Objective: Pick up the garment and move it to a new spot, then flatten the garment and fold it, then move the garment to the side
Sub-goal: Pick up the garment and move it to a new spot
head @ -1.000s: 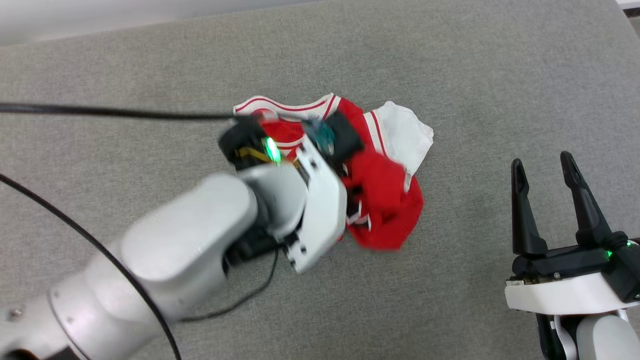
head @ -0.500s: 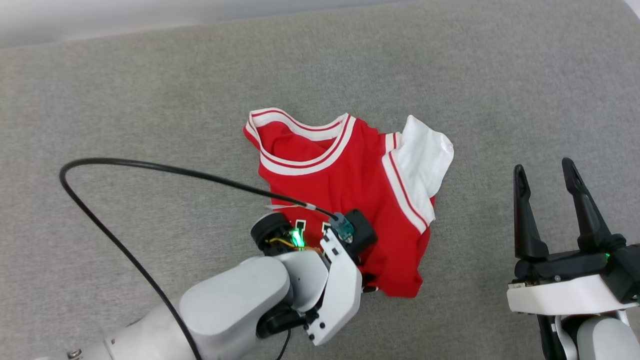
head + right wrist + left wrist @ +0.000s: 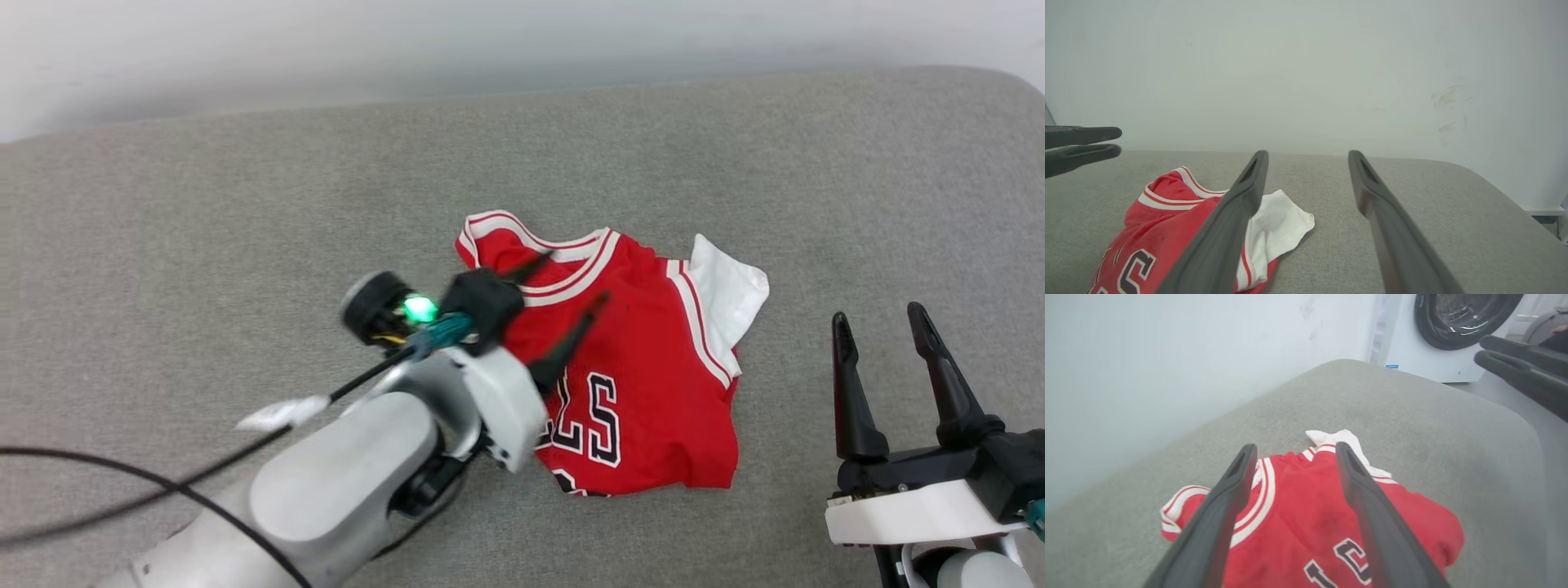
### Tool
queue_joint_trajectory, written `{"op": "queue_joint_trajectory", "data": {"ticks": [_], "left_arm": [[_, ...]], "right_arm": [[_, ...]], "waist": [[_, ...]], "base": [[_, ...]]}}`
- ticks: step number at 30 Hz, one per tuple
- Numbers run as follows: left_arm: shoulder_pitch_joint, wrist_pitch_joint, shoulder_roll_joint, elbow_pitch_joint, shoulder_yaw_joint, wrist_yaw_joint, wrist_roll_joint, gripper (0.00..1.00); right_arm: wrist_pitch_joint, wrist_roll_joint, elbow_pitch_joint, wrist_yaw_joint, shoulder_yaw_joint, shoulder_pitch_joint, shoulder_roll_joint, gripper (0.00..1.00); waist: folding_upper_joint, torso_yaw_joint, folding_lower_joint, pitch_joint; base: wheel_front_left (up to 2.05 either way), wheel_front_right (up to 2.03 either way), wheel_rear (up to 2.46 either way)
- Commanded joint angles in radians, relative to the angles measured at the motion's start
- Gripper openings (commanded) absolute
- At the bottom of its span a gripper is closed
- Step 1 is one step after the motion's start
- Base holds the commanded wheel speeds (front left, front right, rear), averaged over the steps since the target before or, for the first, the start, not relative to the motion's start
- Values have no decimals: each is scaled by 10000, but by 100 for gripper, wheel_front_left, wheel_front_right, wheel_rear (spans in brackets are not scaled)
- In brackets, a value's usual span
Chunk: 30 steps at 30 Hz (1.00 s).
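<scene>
1. Since 0.5 s ago the left tool (image 3: 571, 280) has come up off the lower part of the garment (image 3: 653, 359). Its 2 dark fingers, hidden under the wrist then, now show and point toward the upper right of the frame. The whole head view has also shifted, so the camera has moved. The garment's outline looks much as it did.
2. The black cable (image 3: 122, 482) that arched across the upper left now trails along the lower left of the frame.
3. The left tool's fingers are spread apart with nothing between them, over the collar (image 3: 563, 257) and chest. In the left wrist view the left tool (image 3: 1295, 447) frames red cloth (image 3: 1298, 522) and striped trim.
4. The garment lies front up at the centre of the grey fabric tabletop (image 3: 204, 229), collar toward the top of the frame. Its white sleeve (image 3: 731, 286) sits folded at the right. Black white-edged characters (image 3: 596, 416) show near the hem.
5. The right tool (image 3: 878, 314) sits at the lower right, well apart from the garment, fingers apart and empty. In the right wrist view the right tool (image 3: 1308, 153) points at a pale wall (image 3: 1306, 61), with the garment (image 3: 1163, 212) at the lower left.
6. A washing machine (image 3: 1453, 318) stands at the upper right of the left wrist view.
</scene>
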Motion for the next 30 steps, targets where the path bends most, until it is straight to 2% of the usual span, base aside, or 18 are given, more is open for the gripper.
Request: {"op": "queue_joint_trajectory", "data": {"ticks": [1,5,8,11,15,20,25,30], "left_arm": [[206,-361,91,74,109,261,199,100],[942,-1345,217,150,795,1274,397,100],[1630,-1536,283,-51,1615,1927,517,100],[2448,-1560,204,-728,2830,2596,1183,100],[3834,-1546,-44,-1582,4561,2996,2176,100],[5594,-1547,-620,-2240,6476,3072,3342,100],[6834,-1549,-1345,-2439,7777,2474,4278,100],[7524,-1549,-1956,-2518,8499,1937,4929,100]], "right_arm": [[-21,-53,-10,-5,-3,112,19,100],[-21,-83,-34,-5,-34,178,19,100],[-21,-97,-29,-5,-67,266,19,100],[-21,-84,-6,-5,-123,301,17,100],[-21,-43,30,-5,-115,374,19,100],[-19,95,112,-3,-165,501,18,100],[-20,296,244,-3,-222,622,18,100],[-20,511,345,-3,-269,744,18,100]], "waist": [[0,82,1,-94],[0,199,1,-233],[0,265,1,-297],[0,332,1,-363],[0,375,1,-493],[0,422,1,-691],[0,476,1,-855],[0,500,1,-963]], "base": [[0,0,0],[0,0,0],[0,0,0],[0,0,0],[0,0,0],[0,0,0],[0,0,0],[0,0,0]]}}
